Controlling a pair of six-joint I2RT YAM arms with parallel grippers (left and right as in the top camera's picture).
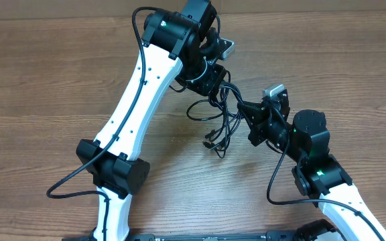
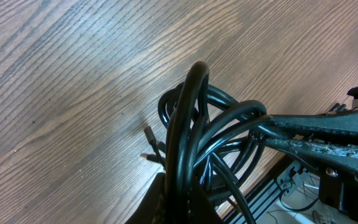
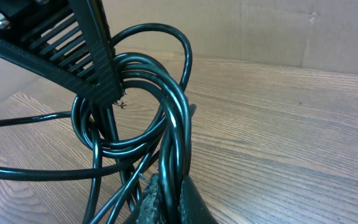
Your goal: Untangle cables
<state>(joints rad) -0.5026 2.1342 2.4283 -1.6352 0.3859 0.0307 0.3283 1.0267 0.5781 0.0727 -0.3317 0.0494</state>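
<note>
Near the middle of the surface [image 1: 45, 80], the left gripper [image 1: 216, 88] and right gripper [image 1: 244, 106] both pinch the knotted cables [image 1: 221, 127] close together; a slow, even pull apart, watching for snagged loops, looks wisest.

Wood-grain table [image 1: 45, 80], light brown, grain running left to right. Black cables [image 1: 221, 124] bundled near centre; lowest loops and plug ends [image 1: 210, 142] hang above surface.
</note>
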